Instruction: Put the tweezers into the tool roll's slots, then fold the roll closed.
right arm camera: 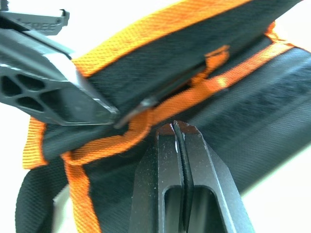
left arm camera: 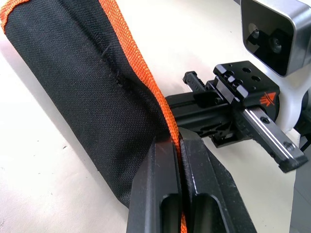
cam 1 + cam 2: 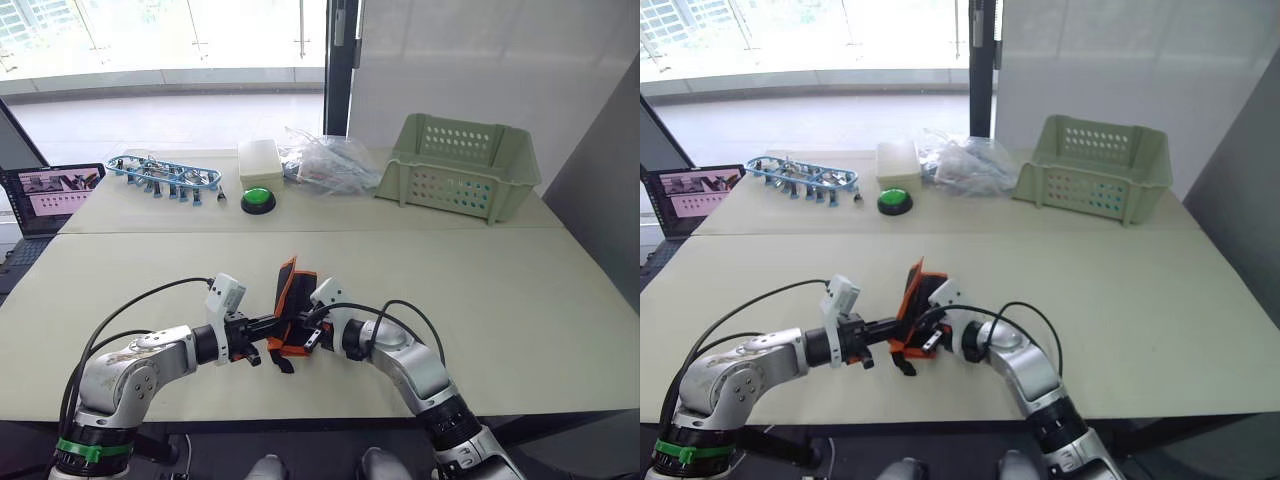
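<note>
The black fabric tool roll with bright orange edging [image 3: 291,312] is held folded and partly raised over the near part of the pale table [image 3: 520,300], between the two grippers. Its orange edge is pinched by the left gripper [image 2: 176,145], whose black fingers are pressed together on the binding. The right gripper [image 1: 176,130] is seen against the roll's opposite side, fingers closed to a thin slit; whether fabric is caught there cannot be told.

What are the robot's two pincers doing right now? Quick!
Left pincer: shut on the orange edge of the tool roll.
Right pincer: fingers closed together against the tool roll; whether it pinches fabric cannot be told.
</note>
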You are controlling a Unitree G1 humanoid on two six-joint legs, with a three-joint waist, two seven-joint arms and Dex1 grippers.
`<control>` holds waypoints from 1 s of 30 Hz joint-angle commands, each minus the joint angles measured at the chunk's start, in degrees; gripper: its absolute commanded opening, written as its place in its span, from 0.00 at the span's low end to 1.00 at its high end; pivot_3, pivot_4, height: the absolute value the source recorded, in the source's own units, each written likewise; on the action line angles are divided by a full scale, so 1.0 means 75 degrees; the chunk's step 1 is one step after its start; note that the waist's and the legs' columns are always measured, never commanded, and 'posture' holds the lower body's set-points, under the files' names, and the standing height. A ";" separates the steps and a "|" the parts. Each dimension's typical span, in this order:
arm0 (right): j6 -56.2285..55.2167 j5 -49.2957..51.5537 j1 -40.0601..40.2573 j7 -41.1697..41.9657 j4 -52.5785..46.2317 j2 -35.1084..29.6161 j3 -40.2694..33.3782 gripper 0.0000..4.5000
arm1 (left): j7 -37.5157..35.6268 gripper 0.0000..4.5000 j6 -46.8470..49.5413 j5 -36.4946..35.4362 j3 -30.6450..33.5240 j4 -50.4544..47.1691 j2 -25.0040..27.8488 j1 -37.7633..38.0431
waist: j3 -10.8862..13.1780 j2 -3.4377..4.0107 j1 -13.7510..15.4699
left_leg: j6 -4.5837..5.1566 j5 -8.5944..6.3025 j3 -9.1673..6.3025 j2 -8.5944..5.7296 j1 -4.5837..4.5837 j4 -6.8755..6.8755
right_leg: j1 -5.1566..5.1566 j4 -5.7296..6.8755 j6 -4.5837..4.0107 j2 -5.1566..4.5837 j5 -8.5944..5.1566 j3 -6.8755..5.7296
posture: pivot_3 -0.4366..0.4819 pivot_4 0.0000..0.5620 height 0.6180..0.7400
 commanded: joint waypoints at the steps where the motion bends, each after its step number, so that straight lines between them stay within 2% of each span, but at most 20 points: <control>1: 0.0230 0.0122 0.0008 0.0123 -0.0439 -0.0154 -0.0065 0.00 | -0.0011 0.00 -0.0035 0.0033 -0.0165 -0.0091 -0.0077 -0.0159 | 0.0000 -0.0001 0.0044 | 0.0000 0.0000 0.0022 0.0001 0.0005 -0.0005 | -0.0002 0.0000 0.0000 0.0000 0.0000 0.0023 | 0.48 0.27 0.80; 6: 0.0569 0.0488 -0.0055 0.0361 -0.1126 -0.0495 -0.0369 0.00 | 0.0082 0.00 -0.0089 0.0401 -0.0561 0.0229 -0.0169 -0.0281 | 0.0002 -0.0006 0.0056 | -0.0001 -0.0001 0.0091 -0.0013 0.0008 -0.0013 | -0.0014 -0.0014 0.0014 0.0002 0.0007 0.0128 | 0.48 0.27 0.80; 16: 0.0960 0.1696 -0.0479 0.1026 -0.1904 -0.1019 -0.1336 0.00 | 0.0280 0.00 -0.0303 0.1043 -0.0983 0.0785 -0.0583 -0.0492 | 0.0005 -0.0012 0.0091 | -0.0001 -0.0001 0.0108 -0.0011 0.0010 -0.0013 | -0.0015 -0.0023 0.0030 0.0002 0.0016 0.0142 | 0.48 0.27 0.80; 20: 0.0698 0.1489 -0.0921 0.0908 -0.1449 -0.0925 -0.1187 0.00 | 0.0401 0.00 -0.0154 0.1372 -0.1343 0.0874 -0.0645 -0.0473 | 0.0005 -0.0013 0.0128 | -0.0001 -0.0001 0.0108 -0.0012 0.0017 -0.0014 | -0.0009 -0.0020 0.0032 0.0001 0.0018 0.0144 | 0.48 0.27 0.80; 30: 0.0086 -0.0015 -0.1914 0.0519 0.0253 -0.0757 -0.0032 0.00 | 0.0941 0.00 0.0028 0.2155 -0.1714 0.1255 -0.0576 -0.0550 | 0.0000 -0.0012 0.0266 | -0.0006 0.0003 0.0118 -0.0014 0.0047 -0.0014 | 0.0012 -0.0018 0.0039 0.0002 0.0028 0.0157 | 0.48 0.27 0.80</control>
